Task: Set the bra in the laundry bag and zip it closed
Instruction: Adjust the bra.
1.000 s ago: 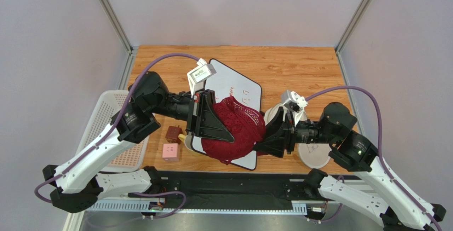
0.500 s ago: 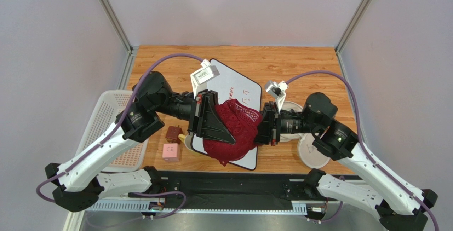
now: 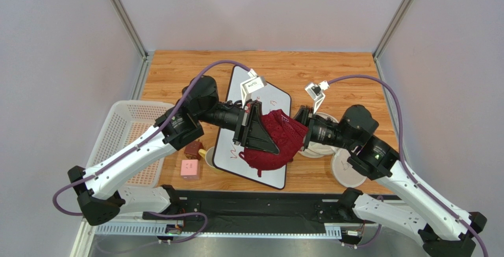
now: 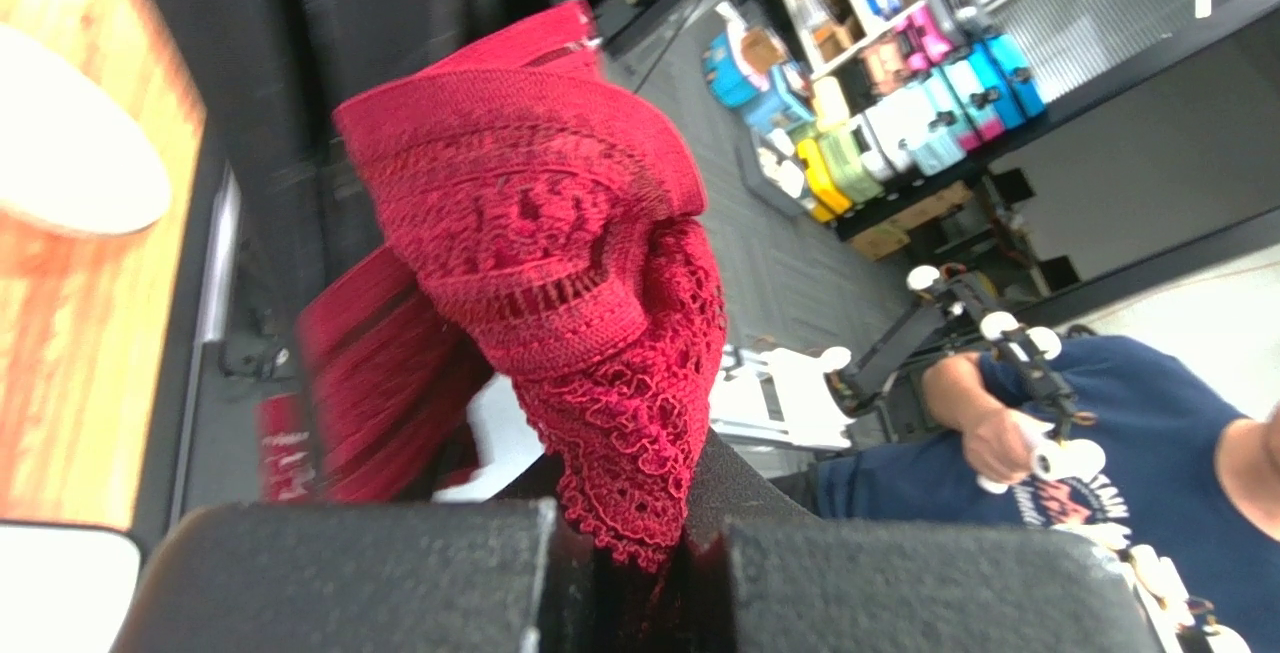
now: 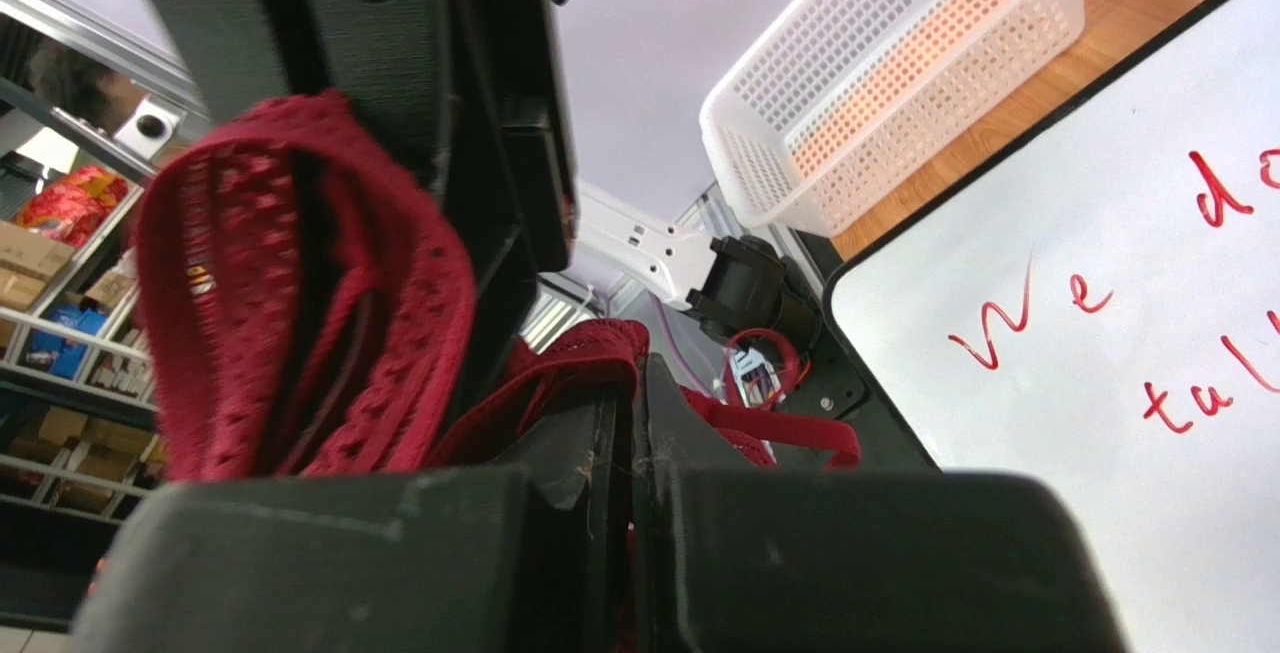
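The dark red lace bra (image 3: 283, 142) hangs bunched in the air over the whiteboard, held between both arms. My left gripper (image 3: 270, 145) is shut on its scalloped lace edge (image 4: 639, 443), with the cup (image 4: 526, 188) draped above the jaws. Coming from the right, my right gripper (image 3: 300, 133) is shut on a fold of the bra (image 5: 601, 361), and more lace (image 5: 286, 293) hangs beside the left gripper's body. The white laundry bag (image 3: 317, 149) sits under the right arm, mostly hidden. Its round lid (image 3: 349, 173) lies flat on the table.
A whiteboard (image 3: 236, 151) with red writing lies under the bra, also in the right wrist view (image 5: 1142, 278). A white perforated basket (image 3: 124, 145) stands at the left edge. A brown block (image 3: 192, 148) and a pink box (image 3: 190, 168) sit beside it.
The right gripper swung in from the right and shut on the bra. The left arm reached further right and forward, carrying the bra toward the laundry bag.
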Available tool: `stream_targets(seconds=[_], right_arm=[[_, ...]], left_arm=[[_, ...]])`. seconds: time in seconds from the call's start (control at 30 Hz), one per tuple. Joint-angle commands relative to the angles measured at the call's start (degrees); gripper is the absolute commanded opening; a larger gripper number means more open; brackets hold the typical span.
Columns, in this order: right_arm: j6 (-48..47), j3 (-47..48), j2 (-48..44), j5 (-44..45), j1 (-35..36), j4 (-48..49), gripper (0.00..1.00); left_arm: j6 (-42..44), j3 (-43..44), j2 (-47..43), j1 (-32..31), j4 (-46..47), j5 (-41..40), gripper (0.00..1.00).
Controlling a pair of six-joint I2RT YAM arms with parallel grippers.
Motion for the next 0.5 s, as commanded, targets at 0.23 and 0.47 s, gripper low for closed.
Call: stream_targets(seconds=[0.23, 0.47], right_arm=[[5.79, -3.67, -4.29, -0.42, 0.29, 14.76, 0.0], [7.46, -2.61, -4.47, -0.25, 0.29, 14.94, 0.0]], left_arm=[[4.88, 4.58, 1.93, 0.12, -7.3, -7.86, 0.13], [5.32, 5.64, 1.49, 0.12, -9.07, -12.71, 0.48]])
